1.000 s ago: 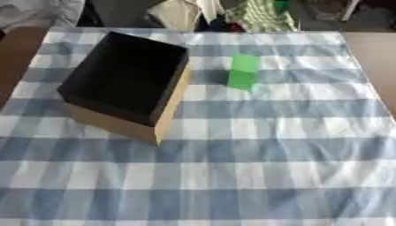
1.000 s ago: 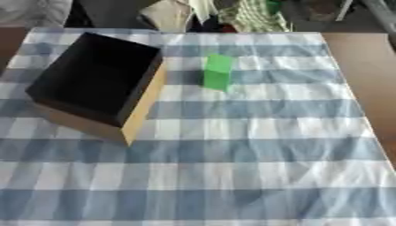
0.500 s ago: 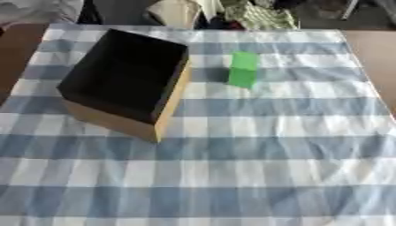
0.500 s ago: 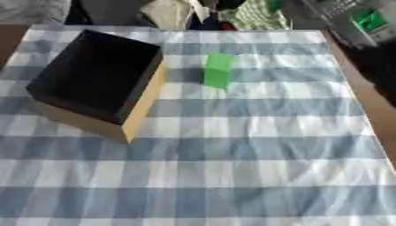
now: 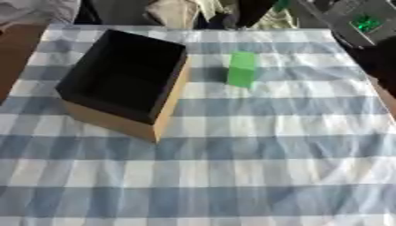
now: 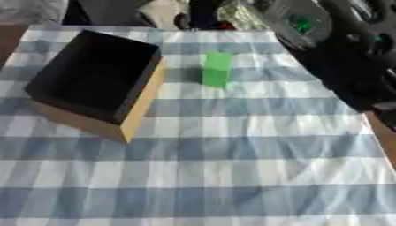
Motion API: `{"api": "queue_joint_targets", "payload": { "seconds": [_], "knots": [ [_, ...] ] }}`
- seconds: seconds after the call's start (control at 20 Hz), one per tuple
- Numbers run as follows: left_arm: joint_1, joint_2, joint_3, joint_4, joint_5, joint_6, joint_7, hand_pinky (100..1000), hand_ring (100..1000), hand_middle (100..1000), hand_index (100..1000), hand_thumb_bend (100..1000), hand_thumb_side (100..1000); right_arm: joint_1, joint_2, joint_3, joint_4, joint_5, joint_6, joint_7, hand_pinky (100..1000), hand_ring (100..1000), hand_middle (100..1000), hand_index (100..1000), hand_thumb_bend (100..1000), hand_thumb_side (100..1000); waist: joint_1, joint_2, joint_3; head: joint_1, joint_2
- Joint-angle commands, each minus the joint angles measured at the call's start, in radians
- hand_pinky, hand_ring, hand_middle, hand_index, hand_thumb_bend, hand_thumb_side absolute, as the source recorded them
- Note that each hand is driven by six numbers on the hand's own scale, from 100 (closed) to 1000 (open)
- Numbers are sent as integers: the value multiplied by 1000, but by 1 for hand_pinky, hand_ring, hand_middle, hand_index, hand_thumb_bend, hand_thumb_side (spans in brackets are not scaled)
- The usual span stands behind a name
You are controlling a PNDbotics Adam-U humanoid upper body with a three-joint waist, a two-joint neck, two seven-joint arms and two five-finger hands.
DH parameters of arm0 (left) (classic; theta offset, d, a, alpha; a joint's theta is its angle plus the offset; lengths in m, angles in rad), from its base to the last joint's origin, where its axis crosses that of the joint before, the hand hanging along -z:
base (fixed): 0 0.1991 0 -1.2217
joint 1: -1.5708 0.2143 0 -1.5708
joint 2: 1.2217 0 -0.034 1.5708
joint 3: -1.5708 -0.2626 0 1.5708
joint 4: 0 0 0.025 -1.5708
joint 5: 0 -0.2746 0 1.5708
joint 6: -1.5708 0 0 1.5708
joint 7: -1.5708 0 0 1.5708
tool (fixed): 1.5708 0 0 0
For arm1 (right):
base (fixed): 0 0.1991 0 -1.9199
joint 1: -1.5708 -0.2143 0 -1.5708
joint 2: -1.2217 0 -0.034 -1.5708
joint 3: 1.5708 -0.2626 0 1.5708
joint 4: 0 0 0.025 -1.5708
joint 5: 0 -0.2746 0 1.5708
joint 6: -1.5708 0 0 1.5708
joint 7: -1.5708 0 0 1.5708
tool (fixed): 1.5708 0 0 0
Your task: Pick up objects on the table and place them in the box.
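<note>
A green block (image 5: 242, 69) stands upright on the blue-and-white checked cloth, just right of the box. The box (image 5: 108, 121) has tan outer walls and a black inside; it lies open at the left and nothing shows in it. My right arm comes in from the upper right corner, silver with a green light (image 6: 298, 22). My black right hand (image 6: 357, 84) is at the top, near the cloth's far edge, beyond the block and apart from it. My left hand shows in neither view.
The checked cloth (image 5: 232, 176) covers the table down to the front. Bare brown table (image 5: 15, 53) shows at the left edge. Clothing and clutter (image 5: 178, 11) lie beyond the far edge.
My right arm has come in from the upper right and now reaches across the top. The block and box stand where they were.
</note>
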Motion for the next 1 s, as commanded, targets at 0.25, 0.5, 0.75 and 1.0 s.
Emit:
{"api": "queue_joint_targets", "payload": {
  "seconds": [0.25, 0.5, 0.75, 1.0],
  "knots": [
    [-10, 18, 1, -14, 2, 1, -3, 605, 717, 577, 714, 279, 373, -17, 2, 0, 77, 17, 126, 202, 1000, 1000, 970, 1000, 394, 304, 3, -15, 2, 3, 5],
    [-9, 21, 1, -14, 1, 3, -5, 605, 717, 577, 714, 279, 371, -4, -3, 6, 122, 7, 73, 202, 1000, 1000, 972, 1000, 395, 348, 1, -15, 2, 5, 6],
    [-9, 23, 0, -14, 0, 4, -6, 605, 718, 577, 714, 279, 370, 15, -16, 17, 160, -16, 51, 202, 1000, 1000, 978, 1000, 415, 292, -2, -15, 0, 9, 4],
    [-11, 24, 0, -14, -1, 5, -9, 605, 718, 577, 714, 281, 360, 37, -31, 27, 192, -64, 38, 202, 1000, 1000, 982, 1000, 412, 224, -5, -15, -1, 12, 2]
  ]
}}
